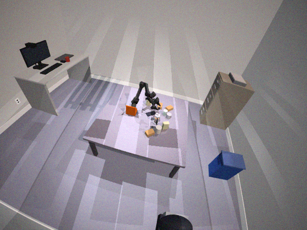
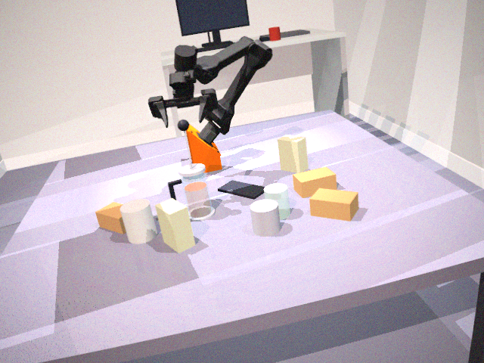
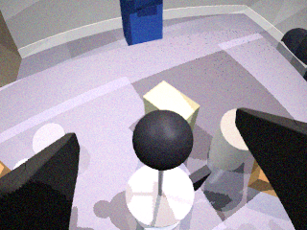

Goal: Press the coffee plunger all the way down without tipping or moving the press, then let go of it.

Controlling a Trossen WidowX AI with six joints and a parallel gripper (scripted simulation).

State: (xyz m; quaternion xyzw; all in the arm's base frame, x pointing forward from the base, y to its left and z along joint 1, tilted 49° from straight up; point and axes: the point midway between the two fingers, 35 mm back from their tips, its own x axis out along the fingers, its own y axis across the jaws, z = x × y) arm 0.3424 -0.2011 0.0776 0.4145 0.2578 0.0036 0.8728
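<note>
The coffee press (image 1: 157, 119) (image 2: 199, 201) stands upright on the table, a clear glass body with a white lid (image 2: 191, 171) (image 3: 158, 208) and a black handle (image 2: 171, 188). Its plunger is up: a long thin rod rises from the lid to a black ball knob (image 2: 182, 125) (image 3: 163, 140), and an orange disc (image 2: 195, 187) shows high inside the glass. My gripper (image 1: 159, 107) (image 2: 183, 123) (image 3: 159, 128) is open and points down over the press. The knob shows between the spread fingertips, about at their height, with a gap on each side.
Close to the press stand a cream block (image 2: 178, 230) (image 3: 165, 98) and a white cylinder (image 2: 138, 222); an orange block (image 2: 109, 218) is beyond. A black slab (image 2: 240, 189), a mint cylinder (image 2: 278, 197) and a grey cylinder (image 2: 265, 218) lie or stand on its other side, with more blocks farther off.
</note>
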